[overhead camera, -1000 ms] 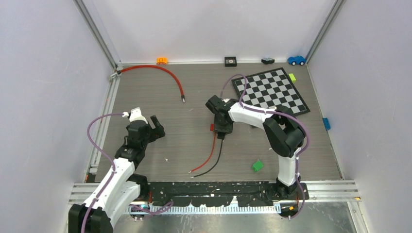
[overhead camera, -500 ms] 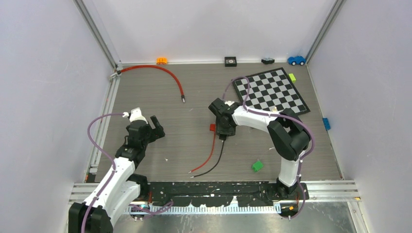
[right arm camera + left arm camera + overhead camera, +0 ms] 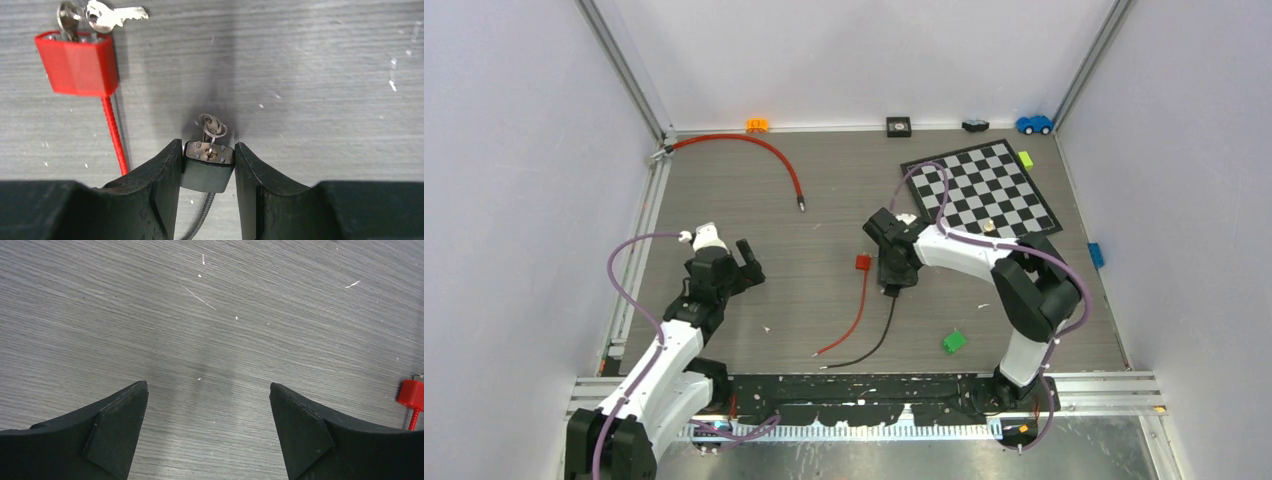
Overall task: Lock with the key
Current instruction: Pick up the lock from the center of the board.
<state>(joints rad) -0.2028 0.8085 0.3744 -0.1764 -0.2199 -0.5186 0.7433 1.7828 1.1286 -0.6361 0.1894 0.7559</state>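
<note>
Shift of the black lock (image 3: 207, 167)
The right gripper (image 3: 206, 150) dragged it rightward, clear of the red lock (image 3: 862, 262).

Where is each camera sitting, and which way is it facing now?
Top external: high behind the robot, looking down on the table; left gripper, right gripper visible.
Left wrist: faces down at table; open left gripper shows.
Right wrist: faces down; right gripper clamps the black padlock.
Shared: the red padlock shows in all three.
</note>
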